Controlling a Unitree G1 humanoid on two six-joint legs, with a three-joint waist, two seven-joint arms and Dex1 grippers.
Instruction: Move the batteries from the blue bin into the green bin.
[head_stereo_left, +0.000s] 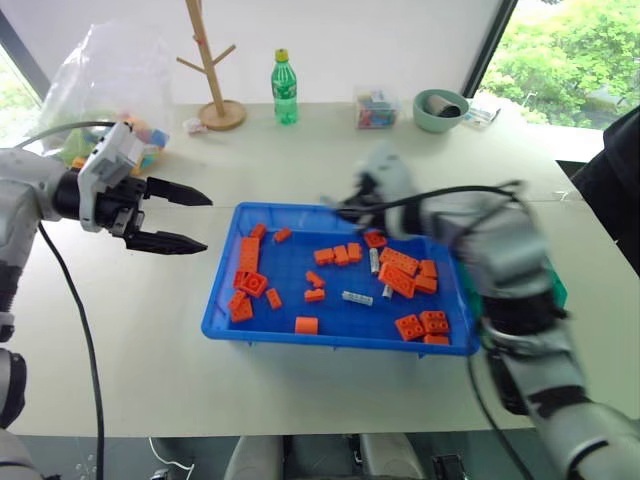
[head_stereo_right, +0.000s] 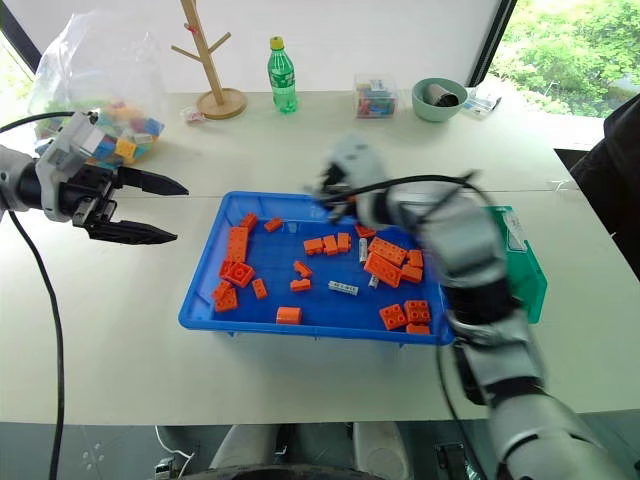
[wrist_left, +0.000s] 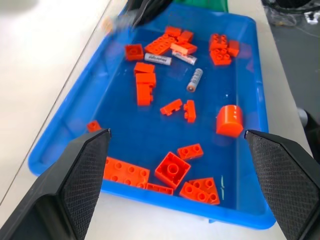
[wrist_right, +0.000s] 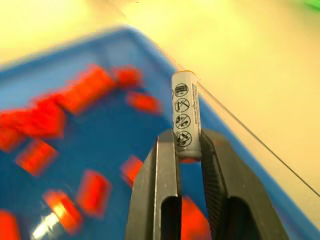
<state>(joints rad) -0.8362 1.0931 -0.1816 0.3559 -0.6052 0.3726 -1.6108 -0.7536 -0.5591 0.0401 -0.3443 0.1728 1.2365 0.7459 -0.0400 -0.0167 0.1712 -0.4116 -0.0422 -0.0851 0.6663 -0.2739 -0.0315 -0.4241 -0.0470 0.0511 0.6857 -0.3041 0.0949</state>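
1. Batteries were the things to move: one battery (wrist_right: 186, 116) was pinched between the two fingers of the right gripper (wrist_right: 189, 150), which were pressed onto its lower end so that most of its length stood out beyond the tips.
2. That battery was a silver-grey cylinder with a column of small black safety symbols printed along its side; its far end looked rounded and pale.
3. In the head views the right gripper (head_stereo_left: 345, 205) was above the far edge of the blue bin (head_stereo_left: 225, 318), so the held battery was in the air and not resting on anything. I judge it was held high to pass over the rim on the way to the green bin (head_stereo_right: 524, 270).
4. The green bin stood just beside the right side of the blue bin, partly hidden by the right arm.
5. At least three other batteries were lying in the blue bin among the orange bricks (head_stereo_left: 248, 284): one (head_stereo_left: 357, 298) near the middle with dark print on it, one (head_stereo_left: 374, 262) farther back, and a small one (head_stereo_left: 387, 292) between bricks.
6. The left gripper (head_stereo_left: 178, 217) had its fingers spread wide and held nothing. It hovered over the table (head_stereo_left: 130, 340) at the left of the blue bin, probably to leave room for the right arm.
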